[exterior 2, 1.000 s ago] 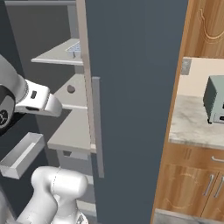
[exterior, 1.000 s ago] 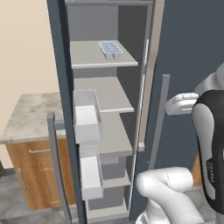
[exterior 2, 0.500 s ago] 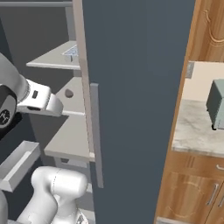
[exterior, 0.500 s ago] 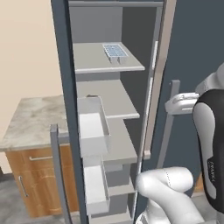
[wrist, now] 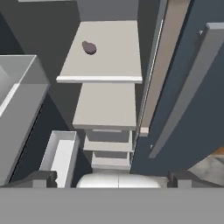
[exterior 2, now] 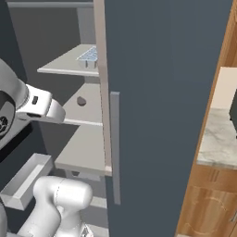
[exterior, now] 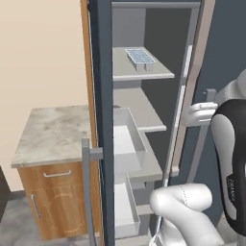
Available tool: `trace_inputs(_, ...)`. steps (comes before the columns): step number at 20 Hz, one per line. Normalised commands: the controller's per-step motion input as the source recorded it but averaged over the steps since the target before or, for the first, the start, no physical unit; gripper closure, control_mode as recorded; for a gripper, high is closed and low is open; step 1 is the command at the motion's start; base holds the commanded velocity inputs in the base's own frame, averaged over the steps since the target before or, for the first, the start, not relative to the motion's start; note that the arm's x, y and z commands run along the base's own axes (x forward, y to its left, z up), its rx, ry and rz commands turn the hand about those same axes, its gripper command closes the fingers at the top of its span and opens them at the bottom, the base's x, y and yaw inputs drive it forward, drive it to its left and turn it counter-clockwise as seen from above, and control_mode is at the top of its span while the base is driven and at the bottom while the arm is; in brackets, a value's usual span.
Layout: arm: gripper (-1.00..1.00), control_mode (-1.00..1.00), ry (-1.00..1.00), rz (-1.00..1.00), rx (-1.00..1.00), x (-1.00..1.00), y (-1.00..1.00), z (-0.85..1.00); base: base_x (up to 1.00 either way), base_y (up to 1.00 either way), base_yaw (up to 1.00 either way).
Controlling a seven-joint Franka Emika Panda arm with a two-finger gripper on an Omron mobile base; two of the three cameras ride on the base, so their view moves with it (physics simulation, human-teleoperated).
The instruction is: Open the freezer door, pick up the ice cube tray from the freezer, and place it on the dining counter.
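With the freezer door (exterior: 101,120) swung open, the ice cube tray (exterior: 140,57) lies on the freezer's (exterior: 144,103) upper shelf at one o'clock, while the pincer (wrist: 111,177) gapes wide, gripping nothing.

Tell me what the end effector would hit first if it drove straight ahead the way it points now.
Probably a freezer shelf. The hand view looks down the stack of grey shelves, with that bare one near its centre and the shelf with a small dark lump beyond it. The ice cube tray sits higher. Depth is unclear.
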Motion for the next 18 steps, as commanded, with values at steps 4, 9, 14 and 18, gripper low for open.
trace_inputs(4, -1.00, 1.00, 0.00, 0.00, 0.00, 0.00, 0.00, 0.00, 0.55, -0.02, 0.00)
trace_inputs(9, -1.00, 1.00, 0.00, 0.00, 0.00, 0.00, 0.00, 0.00, 0.50, 0.00, 0.00)
trace_inputs(14, -1.00, 1.00, 0.00, 0.00, 0.00, 0.00, 0.00, 0.00, 0.04, 0.00, 0.00)
trace_inputs(18, -1.00, -1.00, 0.00, 0.00, 0.00, 0.00, 0.00, 0.00, 0.00, 0.00, 0.00)
